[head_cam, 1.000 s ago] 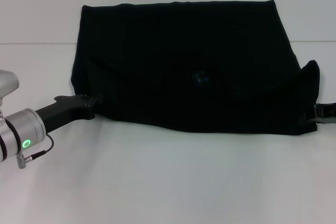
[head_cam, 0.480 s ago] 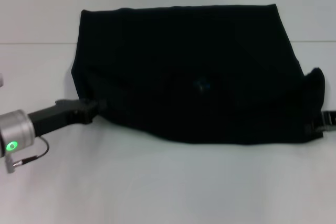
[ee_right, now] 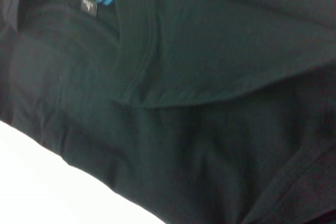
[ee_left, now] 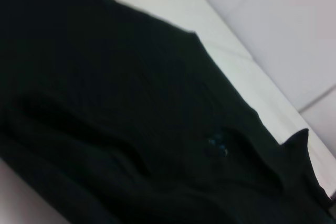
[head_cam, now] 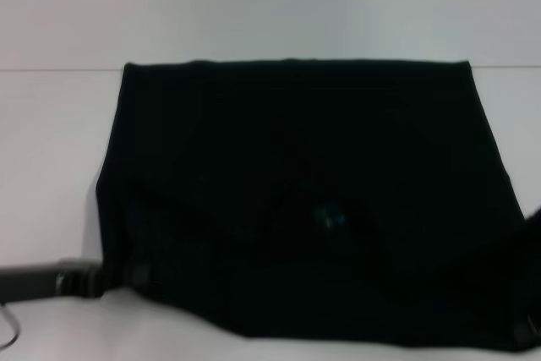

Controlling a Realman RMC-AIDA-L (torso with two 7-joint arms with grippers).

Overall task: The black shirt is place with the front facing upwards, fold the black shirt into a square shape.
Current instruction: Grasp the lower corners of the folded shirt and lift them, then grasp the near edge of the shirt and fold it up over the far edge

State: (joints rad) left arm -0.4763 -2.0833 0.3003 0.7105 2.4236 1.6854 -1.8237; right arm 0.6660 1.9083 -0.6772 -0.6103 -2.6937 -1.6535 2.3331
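Note:
The black shirt (head_cam: 296, 192) lies spread wide on the white table, folded over. Its small blue neck label (head_cam: 330, 217) faces up near the middle. My left gripper (head_cam: 118, 276) is low at the shirt's near left corner, shut on the cloth edge. My right gripper (head_cam: 531, 327) barely shows at the frame's lower right, holding the near right corner, which stands up in a peak. The left wrist view shows the black shirt (ee_left: 131, 119) and its label (ee_left: 216, 145). The right wrist view shows folded layers of the shirt (ee_right: 210, 103) and the label (ee_right: 92, 1).
The white table (head_cam: 254, 6) stretches beyond the shirt, with a thin seam line running across it at the shirt's far edge. Bare tabletop (head_cam: 51, 166) lies left of the shirt and along the near left edge.
Both grippers have pulled back toward me and the whole shirt has slid with them. Its far edge now lies at the table seam and the shirt looks larger.

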